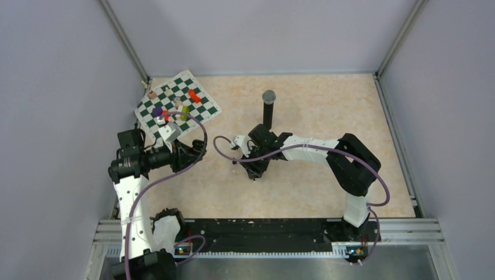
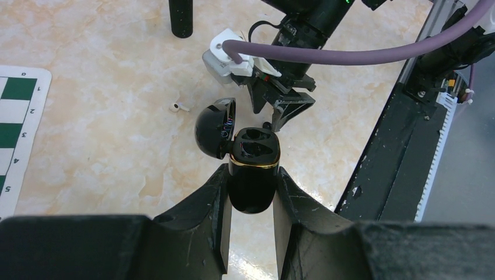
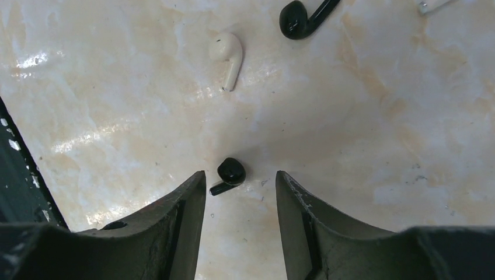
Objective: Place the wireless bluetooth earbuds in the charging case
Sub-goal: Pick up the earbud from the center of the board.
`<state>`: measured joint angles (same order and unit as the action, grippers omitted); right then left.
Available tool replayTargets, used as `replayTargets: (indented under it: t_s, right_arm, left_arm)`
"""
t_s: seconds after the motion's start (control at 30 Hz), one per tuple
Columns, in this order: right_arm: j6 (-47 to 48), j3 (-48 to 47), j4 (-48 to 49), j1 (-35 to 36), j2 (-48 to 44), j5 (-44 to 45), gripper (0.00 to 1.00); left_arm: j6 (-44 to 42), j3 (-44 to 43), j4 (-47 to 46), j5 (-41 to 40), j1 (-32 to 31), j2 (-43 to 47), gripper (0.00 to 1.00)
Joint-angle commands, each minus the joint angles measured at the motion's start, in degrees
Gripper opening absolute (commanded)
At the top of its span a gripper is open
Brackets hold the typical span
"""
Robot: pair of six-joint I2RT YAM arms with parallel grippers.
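Observation:
My left gripper (image 2: 252, 172) is shut on the black charging case (image 2: 252, 192), which has a gold rim. Its lid (image 2: 213, 128) hangs open to the left and both wells look empty. My right gripper (image 3: 240, 178) is open, low over the table. A small black earbud (image 3: 230, 173) lies between its fingertips, nearer the left finger (image 3: 192, 198), with neither touching it. A whitish earbud (image 3: 227, 54) and another black earbud (image 3: 299, 16) lie farther out. In the left wrist view the right gripper (image 2: 274, 111) points down just beyond the case, and a whitish earbud (image 2: 178, 107) lies to its left.
A tall black microphone (image 1: 268, 108) stands upright just behind the right gripper. A green and white chessboard mat (image 1: 178, 105) with small coloured pieces lies at the back left. The black base rail (image 2: 397, 151) runs along the near edge, well away from the case.

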<state>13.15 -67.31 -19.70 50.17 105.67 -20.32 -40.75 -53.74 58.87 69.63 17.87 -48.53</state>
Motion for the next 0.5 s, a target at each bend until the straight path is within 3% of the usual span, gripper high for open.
replayTargets:
  t_s: [0.0, 0.33, 0.47]
  right_arm:
    - [-1.1, -3.3, -2.5, -1.1, 2.1, -4.0, 0.47]
    - [-1.6, -3.4, -2.6, -1.7, 3.3, -6.9, 0.46]
    - [-1.7, -3.5, -2.5, -1.7, 3.9, -6.3, 0.41]
  left_arm:
    - [-1.4, -0.1, 0.4, 2.1, 0.5, 0.1, 0.00]
    - [-1.6, -0.1, 0.5, 2.2, 0.6, 0.0, 0.00]
    - [-1.7, -0.1, 0.6, 2.3, 0.7, 0.1, 0.00]
